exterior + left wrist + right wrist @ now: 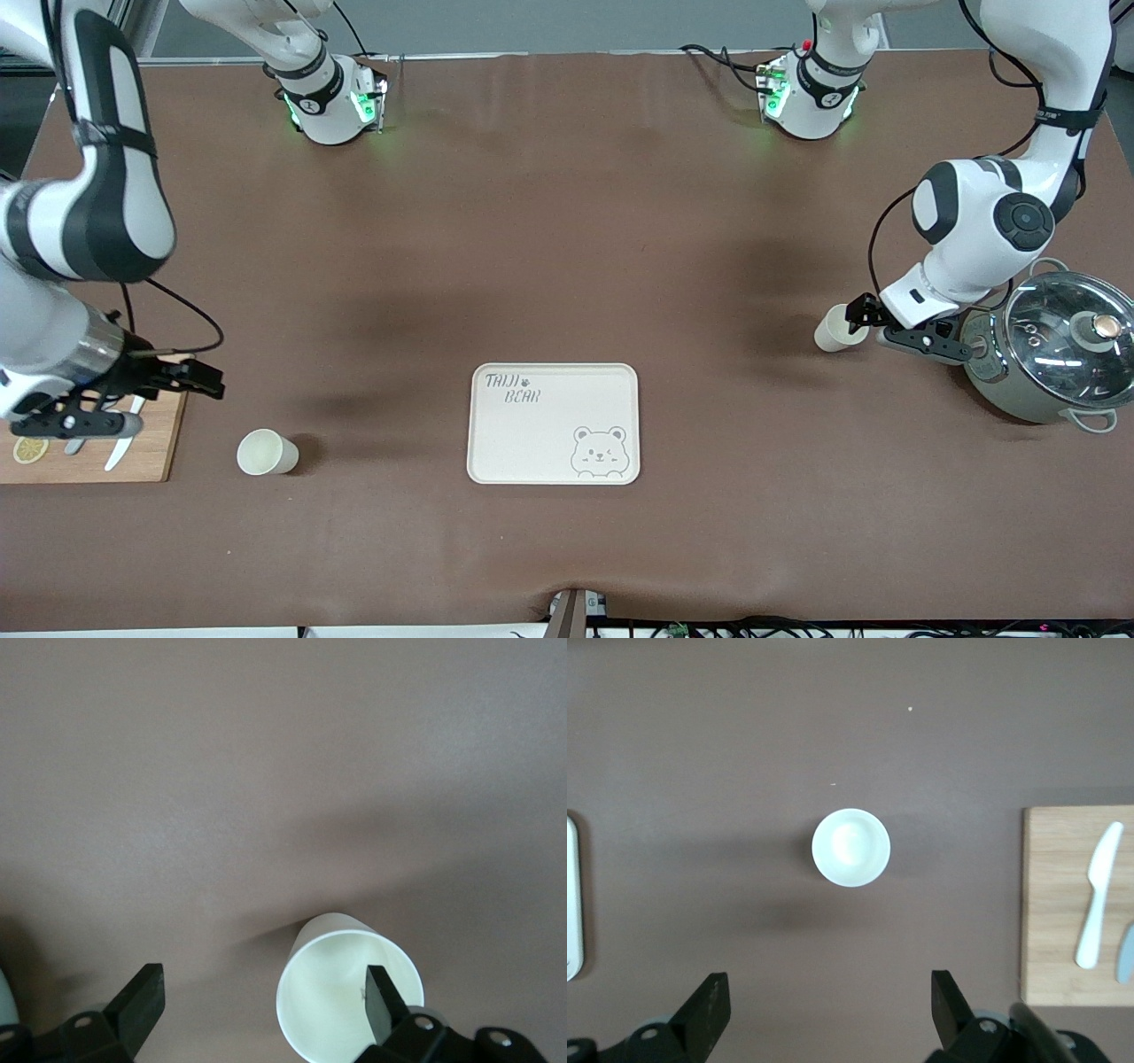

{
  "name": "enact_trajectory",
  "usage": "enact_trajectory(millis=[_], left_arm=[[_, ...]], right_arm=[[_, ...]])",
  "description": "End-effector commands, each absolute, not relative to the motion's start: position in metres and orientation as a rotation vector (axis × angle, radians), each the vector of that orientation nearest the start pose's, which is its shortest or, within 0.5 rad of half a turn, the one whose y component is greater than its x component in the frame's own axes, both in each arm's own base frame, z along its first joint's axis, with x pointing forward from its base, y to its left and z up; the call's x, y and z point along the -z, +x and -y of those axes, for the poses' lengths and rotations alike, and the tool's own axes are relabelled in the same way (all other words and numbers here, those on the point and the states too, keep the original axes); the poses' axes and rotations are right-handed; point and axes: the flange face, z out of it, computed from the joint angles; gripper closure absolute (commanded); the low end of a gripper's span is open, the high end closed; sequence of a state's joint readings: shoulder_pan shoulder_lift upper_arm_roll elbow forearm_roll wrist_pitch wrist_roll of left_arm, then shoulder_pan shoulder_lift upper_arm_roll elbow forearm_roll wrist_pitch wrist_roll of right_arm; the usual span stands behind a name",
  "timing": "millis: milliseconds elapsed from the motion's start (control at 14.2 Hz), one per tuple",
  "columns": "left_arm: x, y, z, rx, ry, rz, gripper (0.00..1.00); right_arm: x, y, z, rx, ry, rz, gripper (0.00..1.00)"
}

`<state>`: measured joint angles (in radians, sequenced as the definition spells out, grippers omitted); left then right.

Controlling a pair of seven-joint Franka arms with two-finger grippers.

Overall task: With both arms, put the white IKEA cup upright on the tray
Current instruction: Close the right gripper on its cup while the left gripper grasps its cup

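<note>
Left wrist view: open left hand (263, 1003) straddles a cup (332, 992) rim; right hand (830, 1010) open, empty.

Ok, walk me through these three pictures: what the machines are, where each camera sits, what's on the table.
Two white robot arms work at a brown table. The wide picture looks down from across it; the other two come from cameras on the wrists.

The left gripper is open, low beside a white cup near a lidded pot. The right gripper is open, holding nothing, above a cutting board with knives. A second cup stands upright between the board and the cream tray. Nothing is held.
</note>
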<state>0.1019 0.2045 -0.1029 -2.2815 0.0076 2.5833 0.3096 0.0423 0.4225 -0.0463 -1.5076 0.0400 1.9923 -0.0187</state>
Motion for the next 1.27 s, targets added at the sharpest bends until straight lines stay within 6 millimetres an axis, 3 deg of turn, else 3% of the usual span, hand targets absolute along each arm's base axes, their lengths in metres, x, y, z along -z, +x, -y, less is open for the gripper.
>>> enact_trajectory(millis=[0,211,423,634,915,986,1197], left_arm=[[-0.274,0.524,-0.001,0.196,-3.097,-0.486,0.0],[-0.264,0.52,-0.002,0.216,-3.096,-0.48,0.0],[-0.248,0.521,-0.002,0.248,-3.093,-0.48,0.0],[-0.236,0.519,-0.002,0.253,-3.088,-0.509,0.0],[-0.228,0.519,-0.002,0.263,-3.088,-0.508,0.0],[-0.225,0.518,-0.002,0.252,-3.096,-0.483,0.97],[-0.217,0.517,-0.004,0.229,-3.102,-0.483,1.0]], right_arm=[[-0.403,0.711,-0.012,0.101,-3.11,-0.001,0.0],[-0.361,0.727,-0.012,0.094,-3.1,-0.013,0.0],[-0.327,0.74,-0.012,0.202,-3.102,-0.013,0.0],[-0.295,0.747,-0.023,0.247,-3.1,0.003,0.0],[-0.271,0.744,-0.028,0.201,-3.098,-0.003,0.0],[-0.268,0.743,-0.029,0.192,-3.099,-0.003,0.0],[-0.262,0.743,-0.028,0.177,-3.099,-0.046,0.0]])
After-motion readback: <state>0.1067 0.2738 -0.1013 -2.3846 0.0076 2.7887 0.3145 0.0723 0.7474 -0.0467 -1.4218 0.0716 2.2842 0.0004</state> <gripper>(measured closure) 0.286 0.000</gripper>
